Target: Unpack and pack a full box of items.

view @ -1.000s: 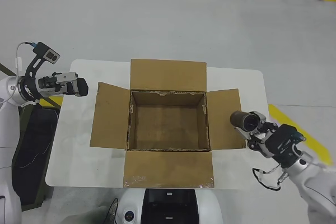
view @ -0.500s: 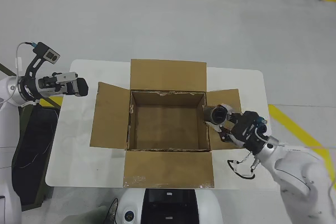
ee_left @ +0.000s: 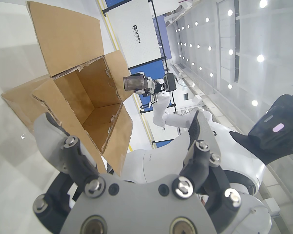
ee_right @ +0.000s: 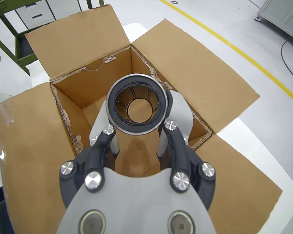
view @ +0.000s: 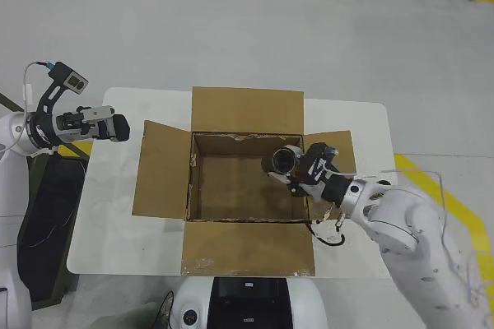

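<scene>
Factory hall (yellow floor line (view: 410, 169), ceiling spotlights (ee_left: 260, 58)).

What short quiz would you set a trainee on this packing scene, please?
1. True or false: the left gripper is open and holds nothing.
2. Multiple choice: what does the right gripper hold? A) a hollow cylindrical filter; B) a roll of tape; C) a bottle.
3. Fill in: the filter is held over the open ___.

Key: 1 true; 2 A; 3 cardboard box.
</scene>
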Available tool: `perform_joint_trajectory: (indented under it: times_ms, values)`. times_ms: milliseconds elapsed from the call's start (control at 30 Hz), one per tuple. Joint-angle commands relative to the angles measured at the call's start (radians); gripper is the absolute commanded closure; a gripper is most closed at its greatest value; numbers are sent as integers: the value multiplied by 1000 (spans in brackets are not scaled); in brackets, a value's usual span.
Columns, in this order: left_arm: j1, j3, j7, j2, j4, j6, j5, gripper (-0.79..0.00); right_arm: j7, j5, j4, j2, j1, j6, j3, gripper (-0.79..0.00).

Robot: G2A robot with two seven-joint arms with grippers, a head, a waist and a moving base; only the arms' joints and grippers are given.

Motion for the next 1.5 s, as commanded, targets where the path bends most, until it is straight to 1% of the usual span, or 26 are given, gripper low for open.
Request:
perform_joint_trajectory:
  times_ms: [0,100,300,700,1133,1467]
  values:
    - [0,0,0,0,0,0,0,-785,18,4,28,-5,38,10,-38,0]
    - [0,0,0,0,0,0,0,-785,47,0,75,-15,92,16,-96,0]
    - [0,0,0,0,0,0,0,-785,59,14,164,-37,184,32,-200,0]
    - [0,0,0,0,0,0,0,-785,48,0,335,-84,314,37,-368,0]
    - [0,0,0,0,0,0,0,-785,-2,5,540,-153,437,70,-511,0]
    - [0,0,0,0,0,0,0,-785,-25,-6,649,-202,487,94,-586,0]
